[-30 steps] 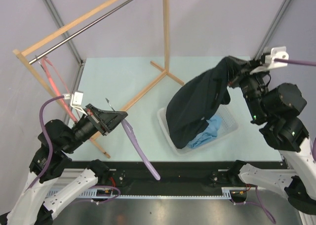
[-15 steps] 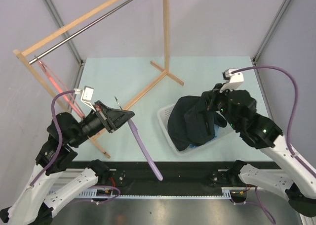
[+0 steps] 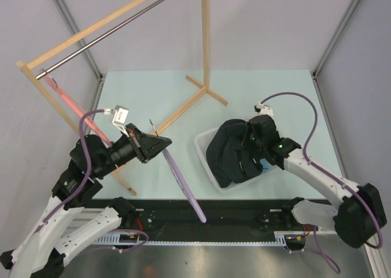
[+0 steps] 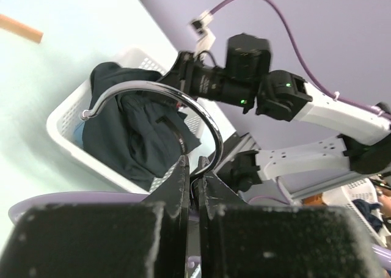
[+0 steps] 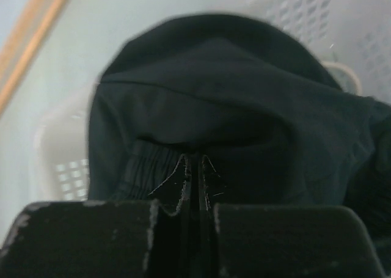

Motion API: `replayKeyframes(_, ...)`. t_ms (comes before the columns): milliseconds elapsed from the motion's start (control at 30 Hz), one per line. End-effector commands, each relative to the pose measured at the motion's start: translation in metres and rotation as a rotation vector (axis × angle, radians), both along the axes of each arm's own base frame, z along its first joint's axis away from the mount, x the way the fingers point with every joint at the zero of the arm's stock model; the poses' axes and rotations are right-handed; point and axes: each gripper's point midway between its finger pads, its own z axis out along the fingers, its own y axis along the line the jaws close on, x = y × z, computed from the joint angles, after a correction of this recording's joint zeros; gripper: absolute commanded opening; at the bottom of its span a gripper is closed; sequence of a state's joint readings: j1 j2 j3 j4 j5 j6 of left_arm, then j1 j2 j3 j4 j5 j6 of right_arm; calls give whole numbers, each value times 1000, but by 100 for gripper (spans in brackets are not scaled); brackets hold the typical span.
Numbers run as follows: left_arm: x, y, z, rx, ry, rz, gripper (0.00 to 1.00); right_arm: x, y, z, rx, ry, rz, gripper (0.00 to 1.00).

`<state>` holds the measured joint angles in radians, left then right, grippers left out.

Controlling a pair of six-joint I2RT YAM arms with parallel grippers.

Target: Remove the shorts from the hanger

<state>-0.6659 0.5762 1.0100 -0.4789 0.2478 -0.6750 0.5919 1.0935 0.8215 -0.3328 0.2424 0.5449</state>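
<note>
The dark navy shorts (image 3: 234, 153) lie bunched in the white basket (image 3: 201, 147). They also fill the right wrist view (image 5: 226, 88) and show in the left wrist view (image 4: 131, 128). My right gripper (image 3: 249, 139) is low over the basket, its jaws shut on a fold of the dark cloth (image 5: 194, 168). Only a sliver of the light blue shorts (image 3: 265, 165) shows under the dark pair. My left gripper (image 3: 156, 145) is shut on the metal hook (image 4: 160, 90) of a bare purple hanger (image 3: 182, 183), held left of the basket (image 4: 194, 171).
A wooden clothes rack (image 3: 205, 40) with a metal rail (image 3: 110, 29) stands at the back left, its feet (image 3: 206, 91) on the pale green table. A red hanger (image 3: 67, 104) hangs from the rail at the far left. The basket wall (image 5: 58, 162) is perforated.
My right arm has come down and leftward from high at the right, lowering the dark shorts into the basket. My left arm has shifted slightly right with the purple hanger.
</note>
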Motion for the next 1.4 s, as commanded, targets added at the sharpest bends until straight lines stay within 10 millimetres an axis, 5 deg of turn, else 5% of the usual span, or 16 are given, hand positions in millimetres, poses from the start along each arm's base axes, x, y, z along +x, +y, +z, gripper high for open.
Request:
replayKeyframes(0,20,-8,8,-6,-55,35,0,16,31,-39,92,42,74,0)
replayKeyframes(67,26,-9,10,-11,-53,51,0,16,34,-61,100,78,69,0)
replayKeyframes(133,32,-11,15,-27,-62,65,0,1,32,-103,112,194,43,0)
replayKeyframes(233,37,-8,17,-24,-62,96,0,-15,25,-127,83,274,19,0)
replayKeyframes(400,39,-9,28,10,-79,93,1,-26,5,-114,-6,232,-30,3)
replayKeyframes(500,41,-8,33,33,-109,94,1,-27,-12,-61,49,129,-63,47)
replayKeyframes(600,44,-7,36,59,-138,102,0,-36,-16,-37,88,95,-47,75)
replayKeyframes(700,50,-8,32,109,-160,106,0,-49,-16,-11,126,68,-12,91)
replayKeyframes(800,56,-7,29,165,-176,118,1,-63,-14,17,151,39,49,100)
replayKeyframes(933,60,-9,33,181,-205,117,0,-77,-2,78,236,-70,147,100)
replayKeyframes(1033,64,-8,33,189,-217,127,0,-92,19,113,310,-120,276,100)
replayKeyframes(1167,73,-8,34,201,-238,158,1,-119,53,185,478,-251,476,100)
replayKeyframes(1367,94,-9,27,276,-245,208,0,-157,87,239,600,-350,670,100)
